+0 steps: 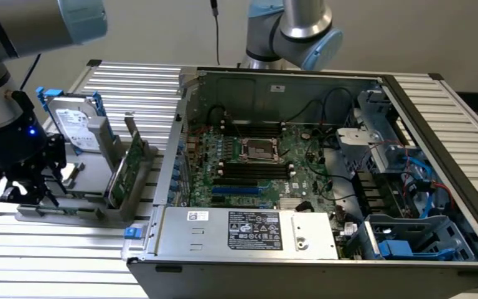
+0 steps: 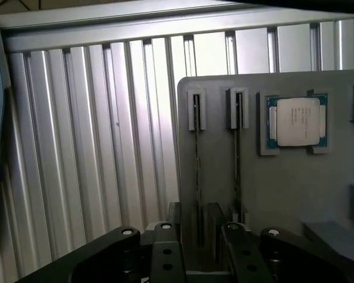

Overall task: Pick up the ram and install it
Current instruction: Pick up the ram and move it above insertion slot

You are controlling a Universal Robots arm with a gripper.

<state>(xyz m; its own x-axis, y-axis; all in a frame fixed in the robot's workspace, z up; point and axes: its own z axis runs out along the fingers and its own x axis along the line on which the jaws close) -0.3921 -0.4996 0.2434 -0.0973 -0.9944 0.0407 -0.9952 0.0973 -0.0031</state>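
Gripper (image 2: 199, 231) jaws part open, astride one ram (image 2: 197, 171) | wrist: two ram sticks (image 2: 236, 159), one CPU (image 2: 297, 121) | exterior: one hard drive (image 1: 77, 131), one card (image 1: 135, 165)

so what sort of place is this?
Probably a robotics lab bench for PC assembly: an open computer case with its motherboard on a slatted aluminium table, beside a grey fixture tray holding a hard drive.

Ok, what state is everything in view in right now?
gripper: open, straddling the ram
ram: on edge in a slot of the gray holder, not gripped
second stick: on edge in the next slot
processor: flat in its holder pocket
hard drive: upright in the holder
expansion card: upright in the holder
computer case: open, interior exposed
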